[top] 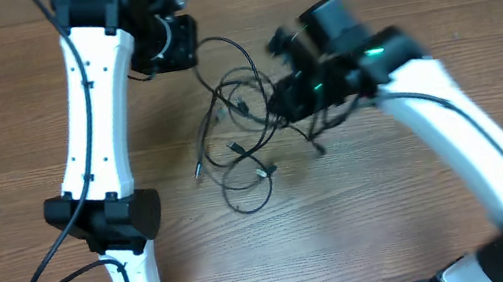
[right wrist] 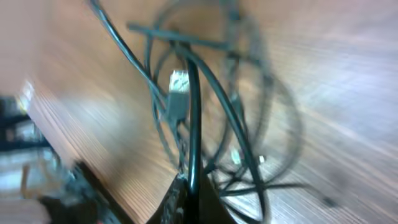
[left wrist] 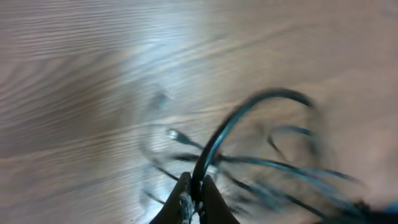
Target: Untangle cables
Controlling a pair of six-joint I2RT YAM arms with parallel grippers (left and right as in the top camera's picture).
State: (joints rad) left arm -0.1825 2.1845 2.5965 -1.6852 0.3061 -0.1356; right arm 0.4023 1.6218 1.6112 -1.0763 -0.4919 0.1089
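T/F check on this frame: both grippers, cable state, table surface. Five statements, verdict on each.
1. The left gripper is shut on a strand of the cables. True.
2. The right gripper is open and holds nothing. False: it is shut on a cable strand.
3. The cables lie between the two arms. True.
4. The cables are laid out as separate straight strands. False: their loops cross in one tangle.
5. The table has a wood-grain top. True.
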